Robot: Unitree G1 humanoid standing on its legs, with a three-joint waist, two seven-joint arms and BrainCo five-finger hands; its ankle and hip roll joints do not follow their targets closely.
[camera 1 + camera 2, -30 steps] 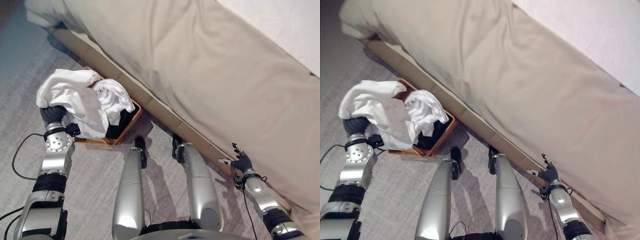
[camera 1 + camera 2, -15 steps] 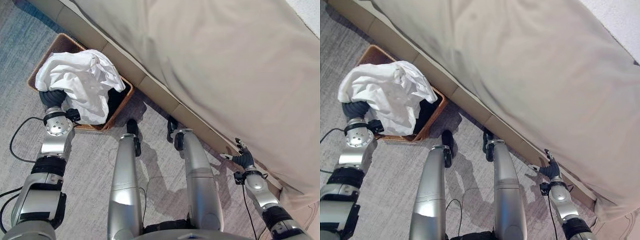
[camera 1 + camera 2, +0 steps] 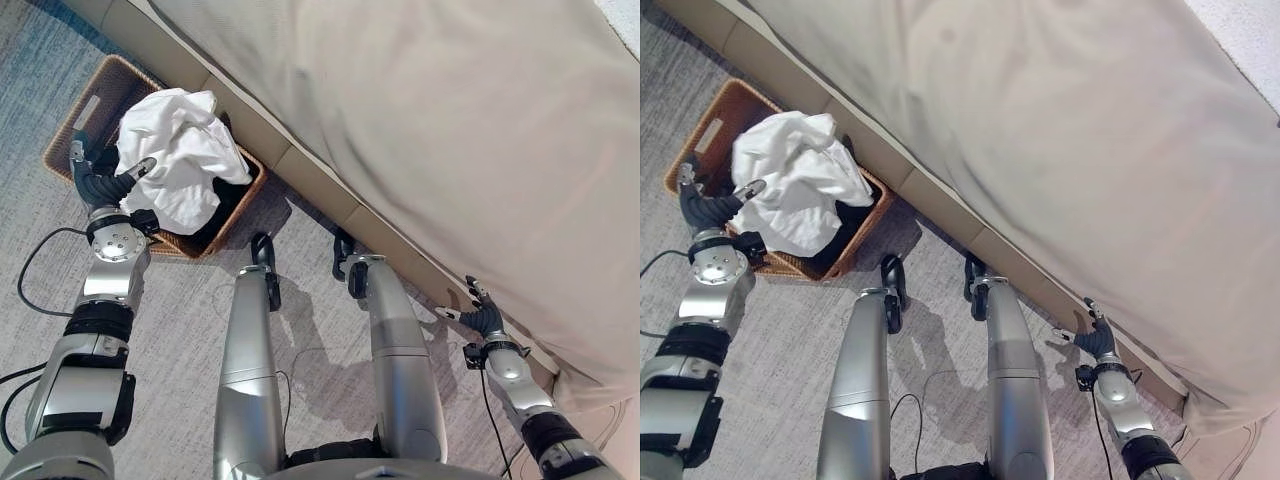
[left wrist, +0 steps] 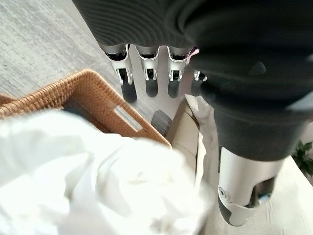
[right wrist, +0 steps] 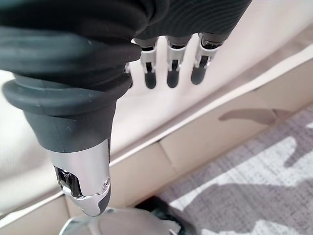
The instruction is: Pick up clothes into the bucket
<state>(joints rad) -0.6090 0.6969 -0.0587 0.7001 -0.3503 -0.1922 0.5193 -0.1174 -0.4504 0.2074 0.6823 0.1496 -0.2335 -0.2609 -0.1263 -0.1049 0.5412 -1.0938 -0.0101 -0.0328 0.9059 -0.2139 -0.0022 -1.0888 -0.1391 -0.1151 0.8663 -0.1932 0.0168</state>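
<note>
Now our left hand (image 3: 103, 184) is open, fingers straight, just beside the white clothes (image 3: 178, 160) heaped in the wicker basket (image 3: 78, 112). We judge them light, soft and floppy; best bunched at a thick fold. Our right hand (image 3: 482, 317) hangs relaxed, empty.
</note>
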